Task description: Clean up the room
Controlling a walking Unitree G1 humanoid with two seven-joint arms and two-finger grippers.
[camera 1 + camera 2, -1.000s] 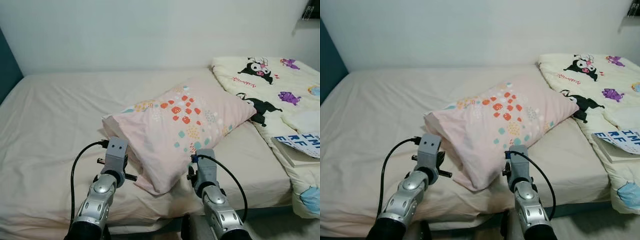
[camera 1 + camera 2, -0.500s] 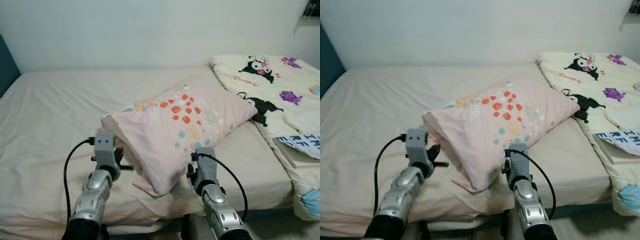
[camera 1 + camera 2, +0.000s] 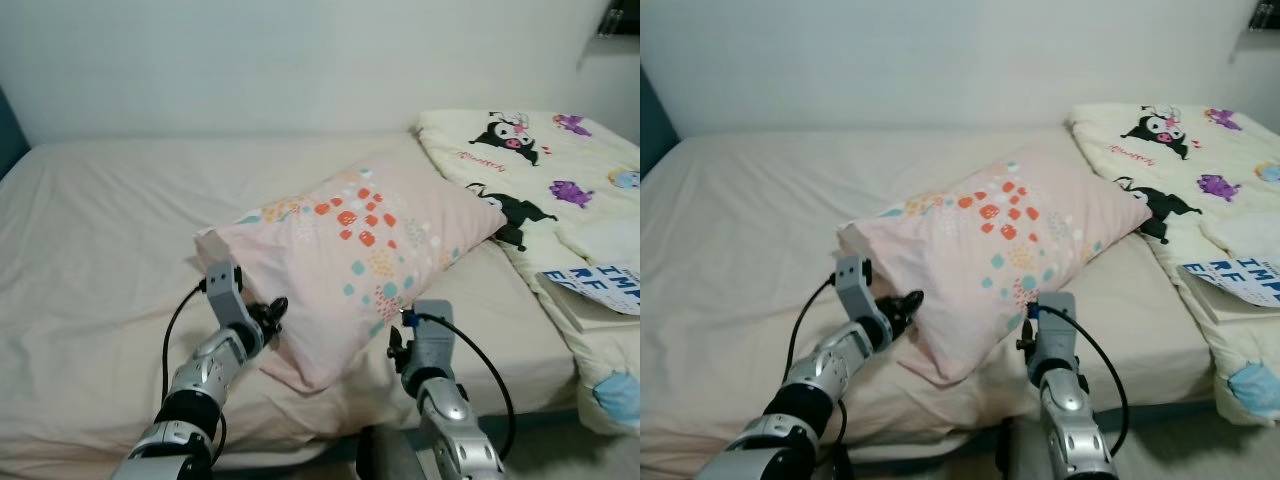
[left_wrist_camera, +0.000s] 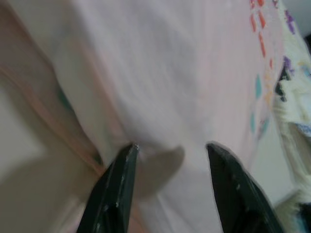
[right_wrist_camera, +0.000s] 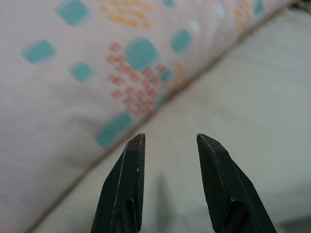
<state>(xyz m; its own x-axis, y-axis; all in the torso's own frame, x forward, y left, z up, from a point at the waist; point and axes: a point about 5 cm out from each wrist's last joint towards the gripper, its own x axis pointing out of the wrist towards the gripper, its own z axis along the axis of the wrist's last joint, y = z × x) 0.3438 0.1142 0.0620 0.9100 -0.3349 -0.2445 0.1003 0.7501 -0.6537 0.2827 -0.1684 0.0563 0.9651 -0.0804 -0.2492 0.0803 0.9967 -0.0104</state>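
Pillow [image 3: 365,255] on bed [image 3: 100,230], left hand [image 4: 170,160] spread against it; right hand [image 5: 170,145] spread nearby

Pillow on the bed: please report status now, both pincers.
Left pincer open, tips against pillow near corner. Right pincer open, just short of pillow edge, over the sheet. Pillow lies diagonal, not gripped. Nothing blocking.

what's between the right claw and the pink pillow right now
Only bare beige bedsheet. In the right wrist view the open right claw points at the pillow edge, with nothing lying on the stretch between.
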